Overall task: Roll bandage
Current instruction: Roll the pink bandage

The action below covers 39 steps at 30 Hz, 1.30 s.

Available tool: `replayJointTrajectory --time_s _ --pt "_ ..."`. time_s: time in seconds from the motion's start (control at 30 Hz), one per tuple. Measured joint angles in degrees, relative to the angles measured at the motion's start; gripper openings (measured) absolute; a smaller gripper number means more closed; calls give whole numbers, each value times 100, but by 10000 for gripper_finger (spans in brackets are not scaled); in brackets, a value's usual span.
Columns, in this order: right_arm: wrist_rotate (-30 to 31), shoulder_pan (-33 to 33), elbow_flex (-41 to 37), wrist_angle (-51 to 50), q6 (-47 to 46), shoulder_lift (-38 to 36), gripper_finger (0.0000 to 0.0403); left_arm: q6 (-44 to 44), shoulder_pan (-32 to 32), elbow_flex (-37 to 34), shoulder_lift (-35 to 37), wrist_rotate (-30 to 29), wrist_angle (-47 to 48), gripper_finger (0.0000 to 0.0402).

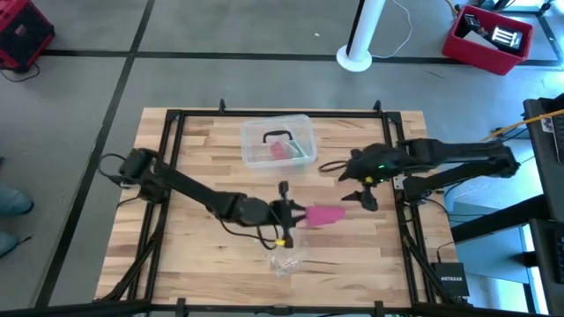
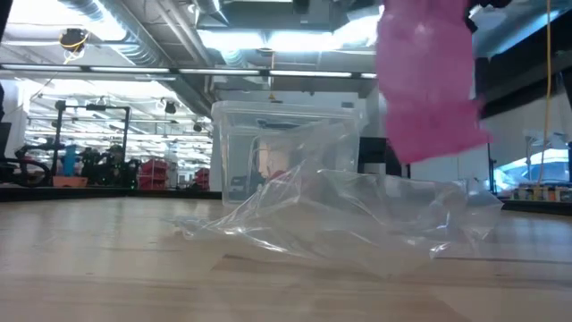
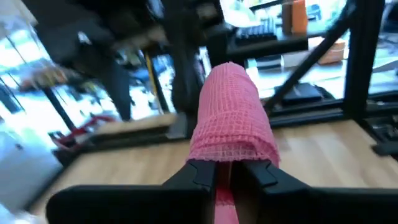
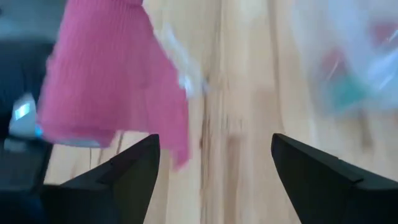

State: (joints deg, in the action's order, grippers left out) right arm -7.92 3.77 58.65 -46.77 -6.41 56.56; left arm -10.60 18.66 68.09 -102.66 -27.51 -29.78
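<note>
Wooden planks are making up the tabletop, which is sitting inside a black frame on a grey floor. Reaching in from nine o'clock, the left arm is holding its left tool just below the tabletop's centre, its two dark fingers clamped together on the pink bandage. That bandage is hanging clear of the wood as a loosely folded, waffle-textured strip, showing high up in the low view and standing up from the fingers in the left wrist view. Coming in from three o'clock, the right arm is keeping its right tool close beside the bandage, at about one o'clock from it, with its fingers spread wide apart and nothing between them; the pink fabric is hovering just ahead of one finger. A crumpled clear plastic wrapper is lying at six o'clock from the left tool, near the front edge. A clear plastic box with pink and green contents is sitting at twelve o'clock, toward the far edge.
</note>
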Motion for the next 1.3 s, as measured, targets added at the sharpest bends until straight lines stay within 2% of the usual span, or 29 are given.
replayJointTrajectory --time_s 0.1,0.2,0.33,0.43,0.57,0.73,0.83,0.93,1.03,1.2,1.3 --pt "29 0 -497 624 64 -579 310 -378 -126 -1 399 -119 333 21" --pt "41 0 -837 772 23 -911 310 -556 -297 -4 641 -200 462 21" --pt "372 -4 -1025 1290 32 -949 310 -738 -480 -4 818 -211 415 21" --pt "638 -4 -1447 1684 136 -921 310 -755 -572 -4 895 -205 377 21" --pt "696 -4 -2437 2920 212 -1068 298 -760 -606 -4 908 -202 325 21" --pt "1231 -4 -3539 4732 659 -1038 270 -762 -608 -6 908 -196 343 21" --pt "1588 -4 -3917 5547 926 -937 258 -754 -606 -6 908 -186 322 21" --pt "1859 -4 -4023 5759 1000 -884 250 -746 -606 -6 908 -187 315 21" --pt "1837 -4 -4023 5766 1131 -891 249 -751 -608 -6 908 -187 313 21" --pt "1099 -4 -4021 6130 1123 -687 248 -849 -606 -6 908 -185 65 21" --pt "985 -4 -4021 6481 1094 -446 246 -893 -606 -6 908 -181 -7 21"
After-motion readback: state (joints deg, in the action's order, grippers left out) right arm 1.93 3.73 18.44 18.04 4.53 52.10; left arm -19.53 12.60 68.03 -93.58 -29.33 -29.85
